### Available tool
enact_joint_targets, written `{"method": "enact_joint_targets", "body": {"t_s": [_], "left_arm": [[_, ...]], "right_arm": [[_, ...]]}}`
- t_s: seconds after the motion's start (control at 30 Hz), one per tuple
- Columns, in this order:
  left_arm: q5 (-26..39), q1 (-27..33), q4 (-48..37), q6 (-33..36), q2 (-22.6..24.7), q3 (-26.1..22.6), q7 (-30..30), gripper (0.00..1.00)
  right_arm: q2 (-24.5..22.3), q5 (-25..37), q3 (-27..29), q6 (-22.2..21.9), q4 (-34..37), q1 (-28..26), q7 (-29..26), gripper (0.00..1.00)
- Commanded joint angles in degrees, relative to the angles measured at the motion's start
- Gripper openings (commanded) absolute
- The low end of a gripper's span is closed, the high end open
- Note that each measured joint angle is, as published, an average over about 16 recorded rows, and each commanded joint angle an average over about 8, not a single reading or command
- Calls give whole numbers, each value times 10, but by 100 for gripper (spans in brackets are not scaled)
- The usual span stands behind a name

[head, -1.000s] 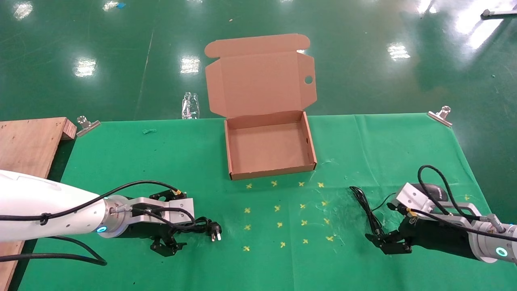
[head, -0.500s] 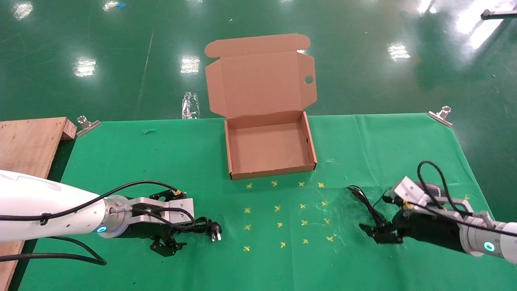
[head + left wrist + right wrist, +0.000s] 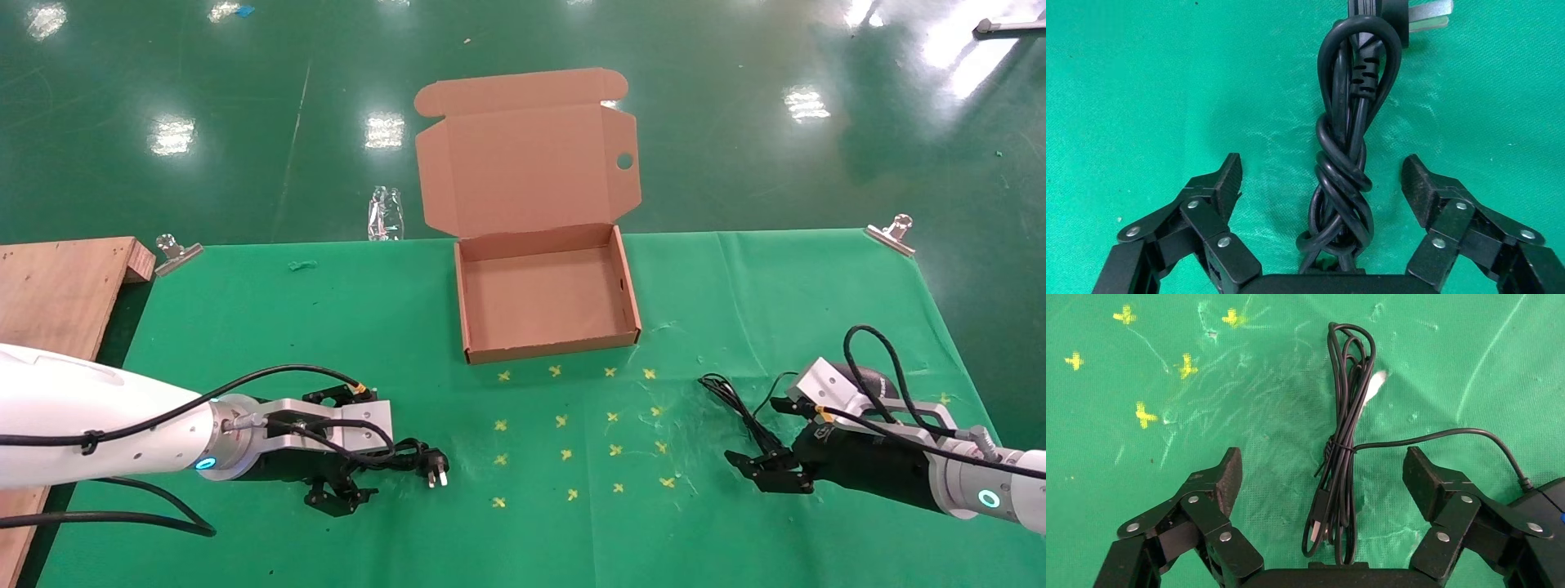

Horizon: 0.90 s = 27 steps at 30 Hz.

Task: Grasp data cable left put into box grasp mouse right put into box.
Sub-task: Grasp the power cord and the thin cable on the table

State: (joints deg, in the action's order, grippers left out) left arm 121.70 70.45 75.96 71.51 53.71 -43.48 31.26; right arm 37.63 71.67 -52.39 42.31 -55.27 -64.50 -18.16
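Note:
The data cable (image 3: 406, 454), a thick black coil with a two-pin plug, lies on the green cloth at the front left. My left gripper (image 3: 365, 443) is open and straddles the coil (image 3: 1344, 165), one finger on each side, not touching. The mouse (image 3: 868, 379) sits at the front right, mostly hidden behind my right wrist; its edge shows in the right wrist view (image 3: 1551, 497). Its thin bundled wire (image 3: 739, 408) lies between the fingers of my open right gripper (image 3: 756, 433), as the right wrist view shows (image 3: 1344, 447). The open, empty cardboard box (image 3: 549, 348) stands at the back centre.
The box's lid (image 3: 523, 163) stands up behind it. Yellow cross marks (image 3: 564, 420) dot the cloth between the arms. A wooden board (image 3: 57, 286) lies at the left edge. Metal clips (image 3: 176, 249) (image 3: 891, 230) hold the cloth's far corners.
My right gripper has moved left and a little away from me, so the mouse's wire bundle now lies between its open fingers. The left arm has not moved.

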Motion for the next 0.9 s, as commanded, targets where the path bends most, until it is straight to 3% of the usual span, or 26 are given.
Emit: {"method": "enact_joint_targets", "body": {"t_s": [0.03,0.9], "left_arm": [[0,0,0,0,0,0,0,0],[0,0,0,-2,0,1,0,0]], "right_arm": [[0,1,-1,1,-1,-1,-1,0],[-1,7,-4,3,-3,-2,-3,0]]}}
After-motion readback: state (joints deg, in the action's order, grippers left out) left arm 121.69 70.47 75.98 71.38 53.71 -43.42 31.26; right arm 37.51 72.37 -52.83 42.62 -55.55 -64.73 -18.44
